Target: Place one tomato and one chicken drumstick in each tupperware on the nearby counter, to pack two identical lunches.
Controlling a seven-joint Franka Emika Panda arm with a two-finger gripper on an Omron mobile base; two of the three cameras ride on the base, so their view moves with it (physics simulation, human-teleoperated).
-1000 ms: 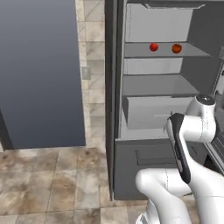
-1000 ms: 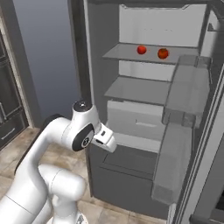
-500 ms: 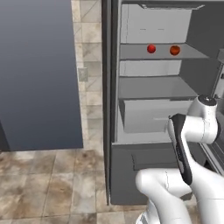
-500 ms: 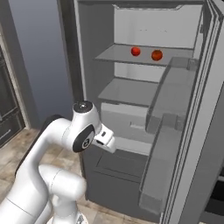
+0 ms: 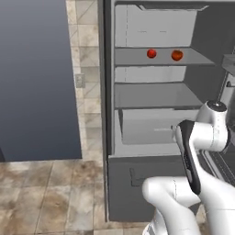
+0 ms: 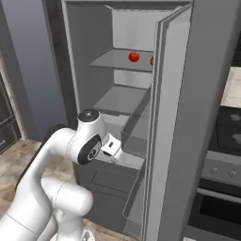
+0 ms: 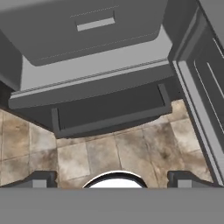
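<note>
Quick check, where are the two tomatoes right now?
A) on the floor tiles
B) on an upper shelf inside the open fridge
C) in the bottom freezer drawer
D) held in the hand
B: both tomatoes sit side by side on an upper shelf inside the open fridge.

In front of me a grey fridge [image 5: 156, 114] stands open, its door [image 6: 188, 117] swung to my right and its shelves pale. Mottled brown floor tiles [image 7: 109, 148] lie below. A dark blue-grey panel [image 5: 41, 78] stands left, a stove [image 6: 221, 155] right.
</note>
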